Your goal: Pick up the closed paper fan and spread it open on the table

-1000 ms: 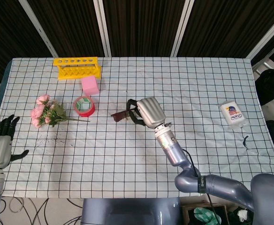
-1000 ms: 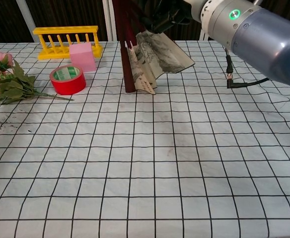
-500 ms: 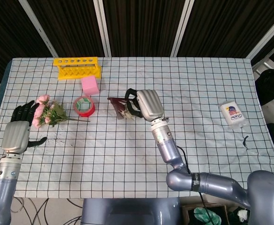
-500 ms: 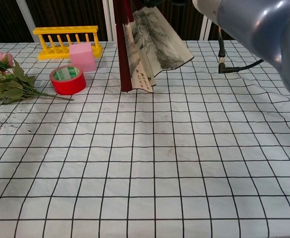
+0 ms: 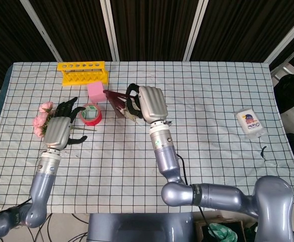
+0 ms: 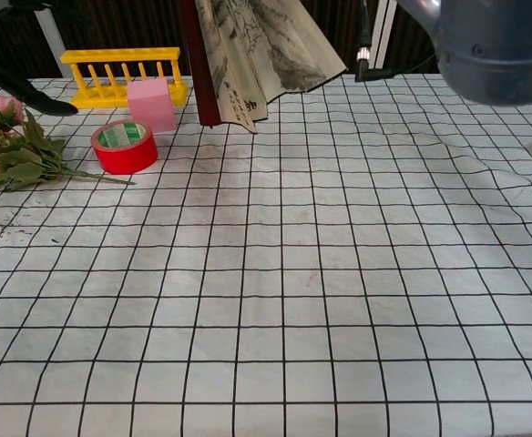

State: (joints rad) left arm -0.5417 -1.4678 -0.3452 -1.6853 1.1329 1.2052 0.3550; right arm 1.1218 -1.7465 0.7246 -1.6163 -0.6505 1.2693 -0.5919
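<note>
1. The right hand (image 5: pixel 149 103) holds the paper fan (image 6: pixel 252 55) aloft above the desk (image 5: pixel 212 151), toward the far edge and left of its middle. Its fingers are curled around the fan's upper part, and the fan hangs down clear of the cloth in the chest view.

2. The fan is partly spread. Its dark red outer rib stands near upright on the left, while the pleated leaves splay to the right. Lifting it off the desk probably gives the leaves room to fall apart.

3. The left hand (image 5: pixel 60 130) holds nothing. Its dark fingers are spread apart as it hovers near the desk's left edge, just beside the flowers (image 5: pixel 46 120). It appears placed to come in and take the free rib, though that is only a judgement.

4. The fan's paper is thin, cream and sharply creased, with grey ink-wash painting and small script near the lower fold. The rib looks rigid and glossy.

5. The desk wears a white cloth with a black grid, slightly rumpled.

6. Near the far-left corner stand a yellow plastic rack (image 5: pixel 83 72), a pink block (image 5: pixel 96 92) and a red tape roll (image 5: pixel 91 114) with a green-printed inner core.

7. A white packet (image 5: pixel 249 122) lies near the right edge.
</note>
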